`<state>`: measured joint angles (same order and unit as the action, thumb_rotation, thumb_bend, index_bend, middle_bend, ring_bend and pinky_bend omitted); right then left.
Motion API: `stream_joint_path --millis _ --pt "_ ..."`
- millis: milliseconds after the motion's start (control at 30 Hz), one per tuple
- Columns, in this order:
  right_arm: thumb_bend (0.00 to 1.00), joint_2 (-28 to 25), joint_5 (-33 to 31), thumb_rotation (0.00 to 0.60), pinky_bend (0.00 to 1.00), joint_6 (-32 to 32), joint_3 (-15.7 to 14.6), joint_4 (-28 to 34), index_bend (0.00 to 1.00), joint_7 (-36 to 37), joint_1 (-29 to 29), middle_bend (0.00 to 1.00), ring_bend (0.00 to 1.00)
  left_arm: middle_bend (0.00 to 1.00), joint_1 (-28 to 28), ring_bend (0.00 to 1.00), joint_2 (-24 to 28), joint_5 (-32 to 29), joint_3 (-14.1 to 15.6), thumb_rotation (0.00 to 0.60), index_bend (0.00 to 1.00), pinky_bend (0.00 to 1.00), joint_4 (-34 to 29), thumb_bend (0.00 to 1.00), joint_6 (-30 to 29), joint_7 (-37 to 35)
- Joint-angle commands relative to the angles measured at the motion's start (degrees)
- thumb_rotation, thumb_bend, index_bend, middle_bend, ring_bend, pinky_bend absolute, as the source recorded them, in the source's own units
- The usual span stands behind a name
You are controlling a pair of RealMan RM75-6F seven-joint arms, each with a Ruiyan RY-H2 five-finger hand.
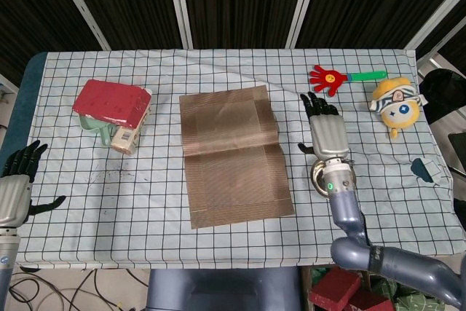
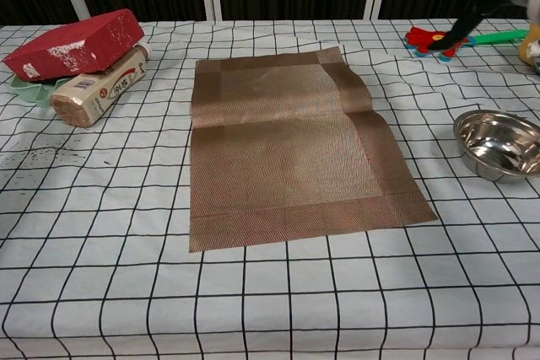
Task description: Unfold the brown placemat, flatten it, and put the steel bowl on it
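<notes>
Right hand (image 1: 327, 131) hangs flat with fingers spread; left hand (image 1: 16, 191) empty, fingers apart.

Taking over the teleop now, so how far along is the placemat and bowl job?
Unfolding looks done: the brown placemat lies open on the table, but a crease ridge crosses it, so flattening is unfinished. Nothing is in hand; the right hand is open above the steel bowl, the left hand idle. Left: smooth the mat, place the bowl on it.
</notes>
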<state>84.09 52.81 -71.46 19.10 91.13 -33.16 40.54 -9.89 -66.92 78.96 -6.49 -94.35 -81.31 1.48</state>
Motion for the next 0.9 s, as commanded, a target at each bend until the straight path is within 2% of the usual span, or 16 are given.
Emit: stream_joint_path --millis 33,400,633,900 --pt "0.04 -3.6 5.4 0.600 0.21 -3.7 -4.6 4.1 0.07 4.0 -5.1 0.05 0.11 0.00 0.0 0.00 -0.1 0.0 0.0 0.600 0.00 0.05 0.1 0.00 -0.1 0.2" --pt "0.04 -9.2 16.9 0.600 0.21 -13.2 -13.8 8.1 0.07 15.7 -18.0 0.05 0.11 0.00 0.2 0.00 -0.8 0.1 -0.1 0.600 0.00 0.05 0.5 0.00 -0.8 1.0" --pt "0.04 -10.7 21.2 0.600 0.21 -16.2 -15.6 7.0 0.07 21.2 -22.5 0.05 0.11 0.00 0.2 0.00 -1.3 -0.3 -0.2 0.600 0.00 0.05 0.9 0.00 -0.9 2.0" --pt "0.04 -9.9 23.8 0.600 0.21 -16.4 -16.8 2.0 0.07 25.1 -25.0 0.05 0.11 0.00 0.2 0.00 -1.7 -0.4 -0.4 0.600 0.00 0.05 1.2 0.00 -1.2 3.0"
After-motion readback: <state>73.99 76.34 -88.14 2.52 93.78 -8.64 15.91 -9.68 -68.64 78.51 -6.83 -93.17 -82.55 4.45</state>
